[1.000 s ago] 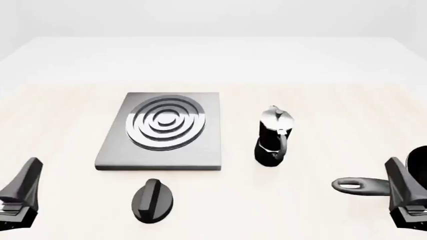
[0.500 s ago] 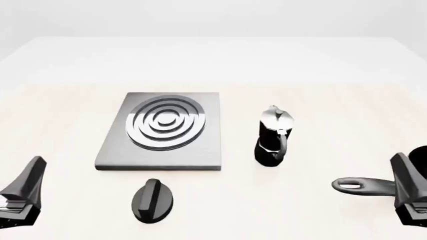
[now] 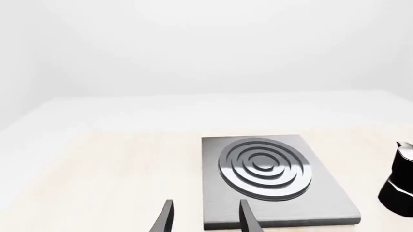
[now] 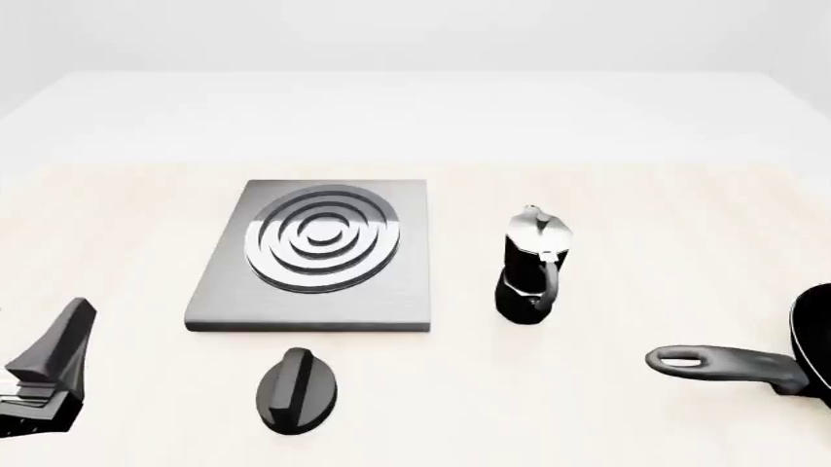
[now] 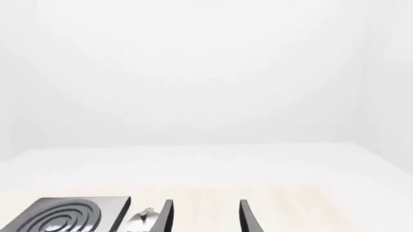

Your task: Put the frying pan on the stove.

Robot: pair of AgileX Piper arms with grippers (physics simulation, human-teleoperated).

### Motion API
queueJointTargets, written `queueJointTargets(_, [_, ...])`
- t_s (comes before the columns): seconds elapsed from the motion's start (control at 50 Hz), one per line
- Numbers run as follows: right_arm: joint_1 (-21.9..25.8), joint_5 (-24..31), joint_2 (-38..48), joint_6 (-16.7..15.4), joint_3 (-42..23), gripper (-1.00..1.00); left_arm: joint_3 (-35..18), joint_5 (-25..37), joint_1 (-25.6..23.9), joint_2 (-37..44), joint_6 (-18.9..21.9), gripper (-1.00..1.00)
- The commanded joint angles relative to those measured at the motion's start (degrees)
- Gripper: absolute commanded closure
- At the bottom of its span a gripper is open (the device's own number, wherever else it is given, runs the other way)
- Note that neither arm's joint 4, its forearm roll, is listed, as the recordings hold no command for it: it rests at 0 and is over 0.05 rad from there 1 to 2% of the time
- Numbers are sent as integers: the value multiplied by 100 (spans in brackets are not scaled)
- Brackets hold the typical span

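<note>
Brushed-grey stove (image 4: 315, 261) lies flat on the pale table (image 4: 624, 195), left of centre in the front view, its concentric silver rings bare. Frying pan (image 4: 779, 365) sits at the right edge of the front view, well apart from the stove; only a sliver of the black bowl shows, the rest cut off by the frame. Its dark grey handle points left toward the middle of the table, loop hole at the end. Moka pot (image 4: 532, 265) stands upright between stove and pan, nearer the stove. Black oval knob (image 4: 298, 388) lies on the table just in front of the stove's near edge.

Left gripper (image 3: 205, 217): fingers apart, nothing between them, near the lower left corner of the front view, short of the stove. Right gripper (image 5: 205, 215): seen only in its own wrist view, fingers likewise spread and empty, raised and looking level across the table; stove and moka pot top just visible low in that picture.
</note>
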Motion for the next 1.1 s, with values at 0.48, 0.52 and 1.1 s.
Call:
queueJointTargets(0.48, [-155, 1594, -3, 256, -3276, -100, -339, -313, -358, 804, 286, -100])
queueJointTargets(0.52, [-153, 1717, -3, 262, -3508, -100, -354, -278, -371, 792, 293, -100])
queueJointTargets(1.1, [-598, 3634, -3, 798, -7358, -100, -1227, -942, -1421, 2433, 686, -100])
